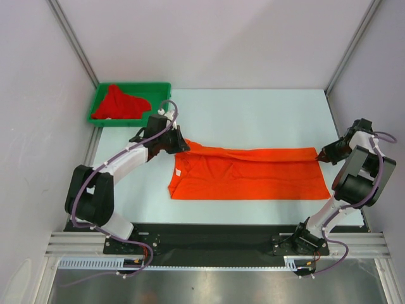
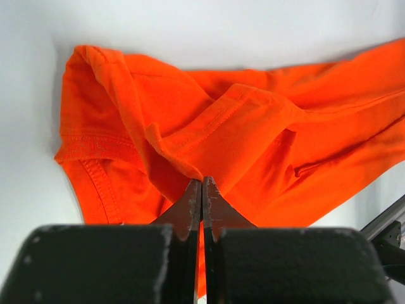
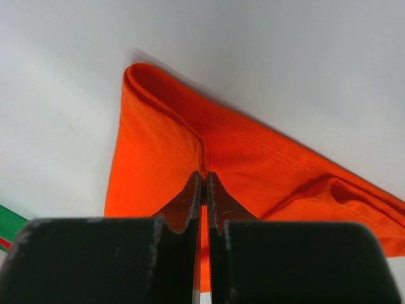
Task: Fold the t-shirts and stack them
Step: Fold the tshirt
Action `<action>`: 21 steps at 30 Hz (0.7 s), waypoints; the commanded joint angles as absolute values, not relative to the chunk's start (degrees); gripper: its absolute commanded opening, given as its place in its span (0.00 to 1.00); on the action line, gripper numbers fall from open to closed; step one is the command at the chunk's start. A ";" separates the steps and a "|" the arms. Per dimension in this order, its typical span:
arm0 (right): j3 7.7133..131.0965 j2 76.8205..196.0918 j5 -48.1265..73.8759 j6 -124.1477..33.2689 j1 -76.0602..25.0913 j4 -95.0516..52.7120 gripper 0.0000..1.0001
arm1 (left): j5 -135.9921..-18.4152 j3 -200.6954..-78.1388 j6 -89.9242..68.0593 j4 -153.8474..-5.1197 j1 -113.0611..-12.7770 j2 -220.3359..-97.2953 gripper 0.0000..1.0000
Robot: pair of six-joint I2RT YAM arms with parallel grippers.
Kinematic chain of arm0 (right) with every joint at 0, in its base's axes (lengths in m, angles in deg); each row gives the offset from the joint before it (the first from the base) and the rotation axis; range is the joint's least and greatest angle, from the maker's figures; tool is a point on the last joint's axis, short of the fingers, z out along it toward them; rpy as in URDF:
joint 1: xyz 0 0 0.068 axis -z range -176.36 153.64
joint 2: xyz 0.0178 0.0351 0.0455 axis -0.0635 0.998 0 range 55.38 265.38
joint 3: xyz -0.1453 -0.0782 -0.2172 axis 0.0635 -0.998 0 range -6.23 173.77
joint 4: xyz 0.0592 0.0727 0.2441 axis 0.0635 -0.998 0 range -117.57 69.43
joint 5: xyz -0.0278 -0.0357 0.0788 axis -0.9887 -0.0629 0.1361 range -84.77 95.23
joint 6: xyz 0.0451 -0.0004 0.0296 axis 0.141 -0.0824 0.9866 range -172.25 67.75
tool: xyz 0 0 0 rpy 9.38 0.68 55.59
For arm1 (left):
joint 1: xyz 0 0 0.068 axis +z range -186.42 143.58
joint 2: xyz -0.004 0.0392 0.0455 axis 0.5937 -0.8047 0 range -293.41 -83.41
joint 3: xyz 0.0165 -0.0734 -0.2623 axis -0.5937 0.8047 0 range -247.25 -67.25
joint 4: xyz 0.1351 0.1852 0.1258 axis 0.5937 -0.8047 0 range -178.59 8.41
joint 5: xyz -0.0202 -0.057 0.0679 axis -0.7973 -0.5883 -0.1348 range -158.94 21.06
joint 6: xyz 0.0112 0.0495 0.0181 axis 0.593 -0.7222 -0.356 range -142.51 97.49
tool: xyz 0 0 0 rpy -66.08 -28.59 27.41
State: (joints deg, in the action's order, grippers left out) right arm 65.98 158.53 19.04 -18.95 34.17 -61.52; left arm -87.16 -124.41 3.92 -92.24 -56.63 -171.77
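The bright orange t-shirt [image 1: 247, 172] lies stretched across the white table, folded lengthwise, with a small white neck label at its left end. My left gripper [image 1: 180, 144] is shut on the shirt's upper left edge; in the left wrist view its tips [image 2: 202, 183] pinch a fold of the orange cloth [image 2: 253, 120]. My right gripper [image 1: 323, 154] is shut on the shirt's upper right corner; in the right wrist view its tips [image 3: 204, 176] clamp the orange cloth [image 3: 158, 152]. The deeper red t-shirt [image 1: 120, 102] lies crumpled in the green tray [image 1: 161, 88].
The green tray stands at the table's back left corner. Grey walls and metal frame posts close in both sides. A black mounting rail [image 1: 209, 237] runs along the near edge.
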 commanded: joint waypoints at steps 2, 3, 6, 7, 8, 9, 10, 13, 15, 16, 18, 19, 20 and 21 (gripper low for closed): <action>63.65 154.78 16.57 -20.70 35.63 -61.97 0.00 | -87.75 -122.97 2.80 -91.96 -57.16 -168.93 0.00; 63.47 154.52 16.31 -20.61 35.90 -61.97 0.00 | -87.75 -122.27 2.80 -92.22 -57.16 -168.06 0.00; 62.59 154.43 16.31 -20.79 36.25 -61.53 0.00 | -87.84 -120.96 2.71 -92.22 -57.16 -167.26 0.00; 62.42 154.34 16.39 -20.88 36.25 -61.18 0.00 | -87.93 -120.60 2.71 -92.31 -57.25 -166.91 0.00; 62.33 154.34 16.66 -20.79 36.25 -61.09 0.00 | -88.01 -120.25 2.63 -92.31 -57.25 -166.73 0.00; 62.15 154.43 16.66 -20.79 36.25 -61.01 0.00 | -88.01 -119.64 2.62 -92.48 -57.25 -166.56 0.00; 62.15 154.60 16.75 -20.70 36.34 -60.66 0.00 | -88.19 -119.46 2.54 -92.57 -57.34 -166.47 0.00; 61.89 155.30 17.10 -20.88 36.34 -60.30 0.00 | -88.37 -118.66 2.89 -92.57 -57.42 -166.20 0.00; 61.80 155.83 17.45 -20.96 36.25 -59.95 0.00 | -88.28 -118.31 2.89 -92.57 -57.51 -166.38 0.00; 61.71 155.83 17.45 -20.88 36.25 -59.95 0.00 | -88.28 -118.31 2.80 -92.49 -57.60 -166.55 0.00; 61.54 155.92 16.93 -21.23 36.34 -60.04 0.00 | -88.71 -118.31 2.97 -92.49 -57.60 -167.43 0.00; 61.53 155.75 16.75 -21.32 36.34 -60.21 0.00 | -88.80 -118.23 3.15 -92.49 -57.60 -167.69 0.00; 61.53 155.57 16.31 -21.40 36.42 -60.39 0.00 | -88.81 -118.14 3.41 -92.31 -57.69 -168.13 0.00; 61.53 155.48 16.13 -21.49 36.51 -60.65 0.00 | -88.63 -117.79 3.76 -92.22 -57.78 -168.40 0.00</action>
